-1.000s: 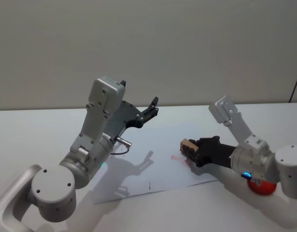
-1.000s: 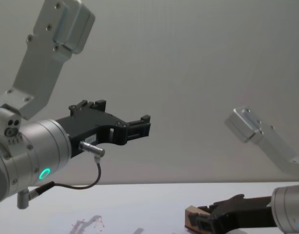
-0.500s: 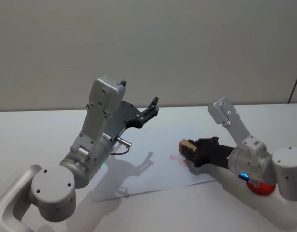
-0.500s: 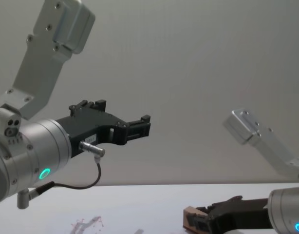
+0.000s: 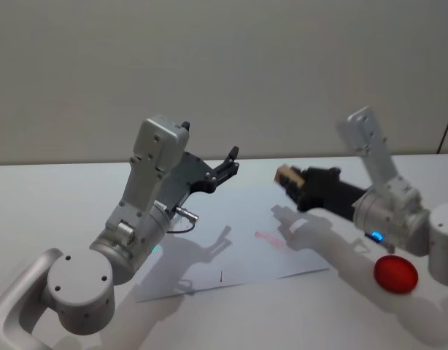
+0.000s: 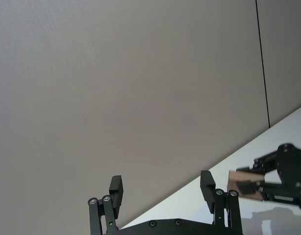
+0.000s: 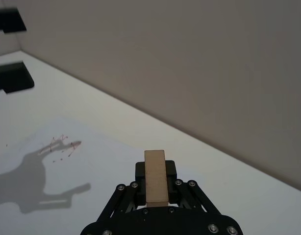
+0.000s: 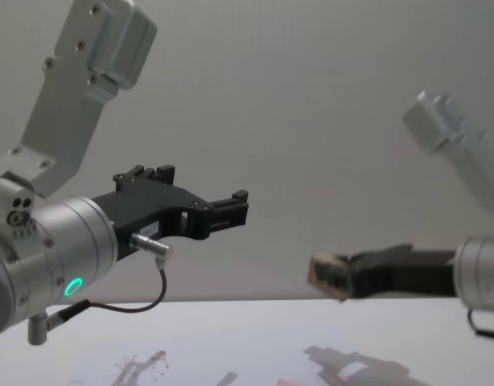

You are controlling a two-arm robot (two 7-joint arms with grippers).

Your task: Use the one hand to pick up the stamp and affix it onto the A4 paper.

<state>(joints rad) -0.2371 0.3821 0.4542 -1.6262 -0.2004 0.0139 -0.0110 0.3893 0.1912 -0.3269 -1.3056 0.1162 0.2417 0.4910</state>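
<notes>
My right gripper hangs in the air above the right part of the A4 paper, shut on the stamp. The stamp is a small light-brown block that sticks out past the black fingers and shows end-on as the stamp in the right wrist view. From the chest, the stamp floats well clear of the table. Faint red marks lie on the white sheet below it. My left gripper is raised over the sheet's far left side, open and holding nothing.
A round red object sits on the white table to the right of the paper, close to my right arm. The left arm's silver plug and looping black cable hang under its wrist. A plain wall stands behind the table.
My right gripper has risen off the paper with the stamp, moving up and farther away. The paper under it now shows its red mark. The left arm has not moved.
</notes>
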